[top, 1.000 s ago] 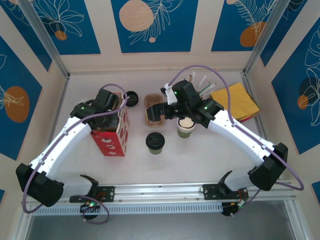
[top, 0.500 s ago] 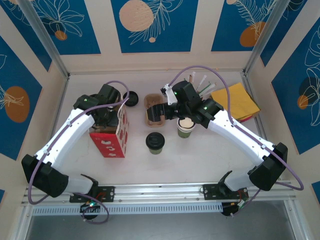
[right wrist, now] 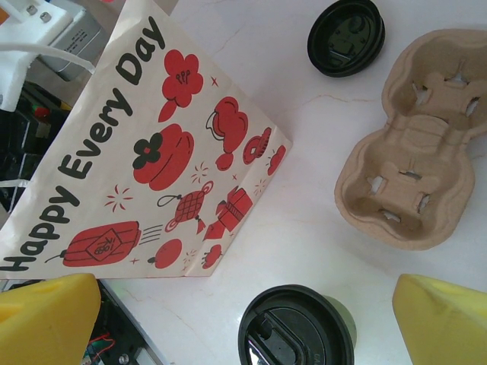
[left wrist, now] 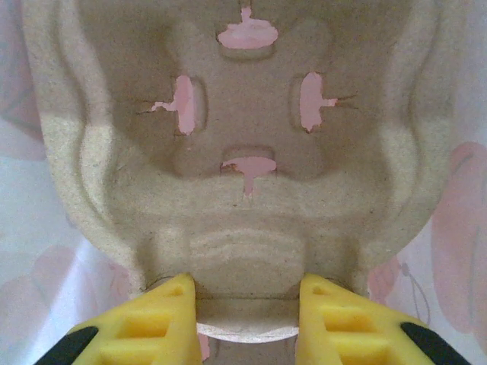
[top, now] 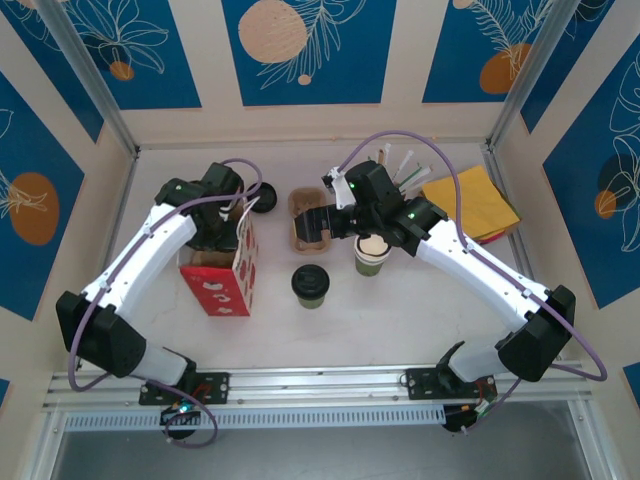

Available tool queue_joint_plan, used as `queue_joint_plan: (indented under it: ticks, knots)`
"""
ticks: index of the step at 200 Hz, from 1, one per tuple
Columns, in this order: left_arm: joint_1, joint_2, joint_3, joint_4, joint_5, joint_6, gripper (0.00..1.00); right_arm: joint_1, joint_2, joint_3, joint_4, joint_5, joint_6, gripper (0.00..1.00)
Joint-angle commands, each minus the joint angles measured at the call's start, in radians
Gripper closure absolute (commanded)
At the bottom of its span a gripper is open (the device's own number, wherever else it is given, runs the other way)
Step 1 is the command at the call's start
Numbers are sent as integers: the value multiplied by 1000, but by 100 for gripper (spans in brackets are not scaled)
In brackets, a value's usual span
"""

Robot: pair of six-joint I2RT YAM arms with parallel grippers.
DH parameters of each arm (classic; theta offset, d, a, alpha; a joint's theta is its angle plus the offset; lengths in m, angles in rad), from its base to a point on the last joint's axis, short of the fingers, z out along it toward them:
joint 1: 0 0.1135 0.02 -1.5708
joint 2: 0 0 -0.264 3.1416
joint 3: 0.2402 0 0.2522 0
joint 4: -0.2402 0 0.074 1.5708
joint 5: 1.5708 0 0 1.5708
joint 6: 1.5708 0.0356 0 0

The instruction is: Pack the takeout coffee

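The takeout coffee (top: pixel 311 284), a green cup with a black lid, stands mid-table; in the right wrist view the takeout coffee (right wrist: pixel 297 331) lies below and between the yellow fingers. My right gripper (top: pixel 322 228) hovers open over the table, and the right gripper (right wrist: pixel 247 308) holds nothing. My left gripper (top: pixel 222 225) is at the mouth of the red-printed paper bag (top: pixel 220 280). The left gripper (left wrist: pixel 247 304) is shut on the rim of a pulp cup carrier (left wrist: pixel 243 152), with the bag's pale walls (left wrist: pixel 23 228) around it.
A second pulp carrier (top: pixel 305 215) lies right of the bag, with a loose black lid (top: pixel 264 197) behind. A lidless green cup (top: pixel 372 253) stands under the right arm. Straws (top: pixel 395 165) and yellow napkins (top: pixel 470 200) are at back right.
The left arm has swung its elbow toward the back wall while its gripper stays at the bag's mouth. The right arm has not moved.
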Motion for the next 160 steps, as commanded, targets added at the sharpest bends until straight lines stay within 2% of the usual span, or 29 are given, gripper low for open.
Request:
queue_joint_plan:
  ticks: [1,55,160]
  knots:
    - [16,17,38,-50,28,20,73,-9,-10,-23,17,-26,-7,1]
    - [20,29,32,-43,37,24,73,-15,-9,-32,26,-28,-4,1]
    - [25,17,-81,36,29,19,72,-25,2,-16,19,-33,-6,1]
